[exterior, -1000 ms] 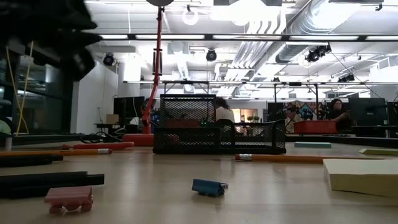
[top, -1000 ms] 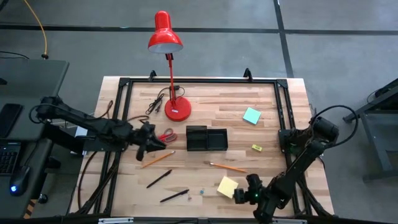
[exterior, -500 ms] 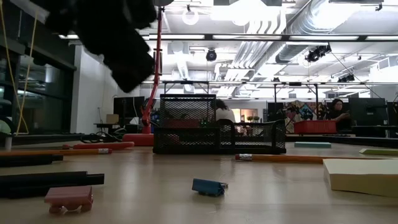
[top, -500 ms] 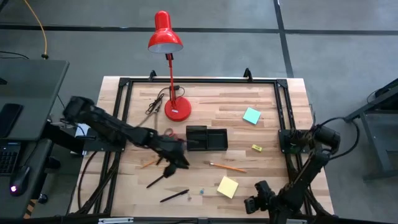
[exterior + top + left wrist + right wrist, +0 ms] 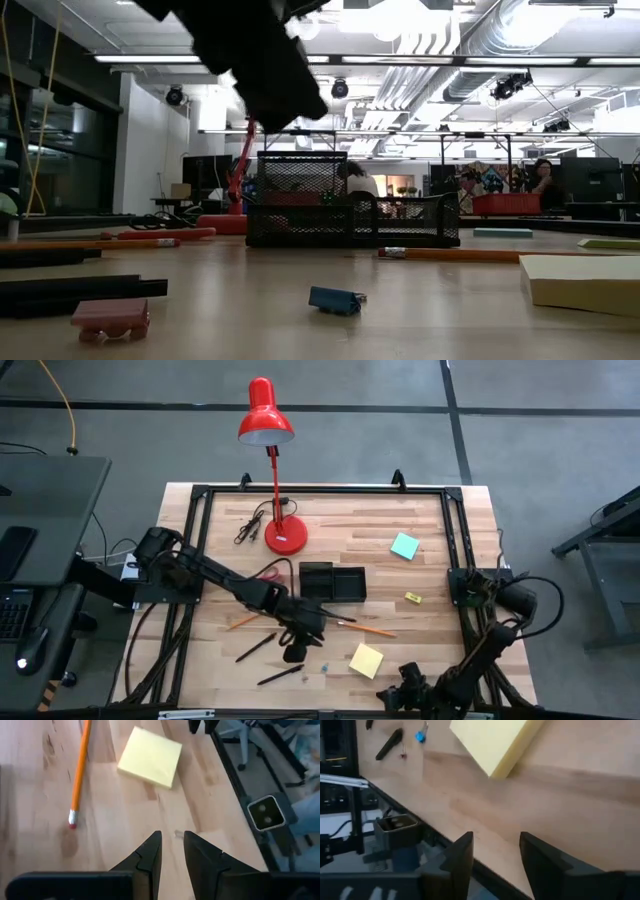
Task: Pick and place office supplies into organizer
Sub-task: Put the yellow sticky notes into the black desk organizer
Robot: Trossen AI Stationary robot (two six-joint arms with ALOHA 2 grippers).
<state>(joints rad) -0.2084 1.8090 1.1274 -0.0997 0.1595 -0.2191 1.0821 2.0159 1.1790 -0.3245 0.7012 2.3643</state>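
Note:
My left gripper (image 5: 305, 645) hovers over the middle of the table, open by a narrow gap (image 5: 172, 851) with nothing in it. Ahead of it lie an orange pencil (image 5: 80, 770) and the yellow sticky-note pad (image 5: 150, 756). My right gripper (image 5: 392, 698) is open (image 5: 495, 852) and holds nothing. It stands low at the table's near edge, just short of the yellow pad (image 5: 490, 742). The black organizer (image 5: 333, 582) stands mid-table. Red-handled scissors (image 5: 268, 575), a second pencil (image 5: 250, 618), two black pens (image 5: 255, 647), a teal pad (image 5: 404, 546) and a tiny yellow block (image 5: 413, 597) lie flat on the wood.
The red desk lamp's base (image 5: 286, 536) and its black cord (image 5: 250, 528) sit behind the organizer at the far side. A small blue piece (image 5: 335, 300) and a small pink piece (image 5: 110, 318) lie near the front edge. A black frame (image 5: 455, 560) borders the table.
My left gripper has swept from beside the scissors toward the table's right and near side, past the organizer's front, and now hangs over the middle by the pencil. My right gripper has sunk and drifted toward the near edge. Nothing on the table has moved.

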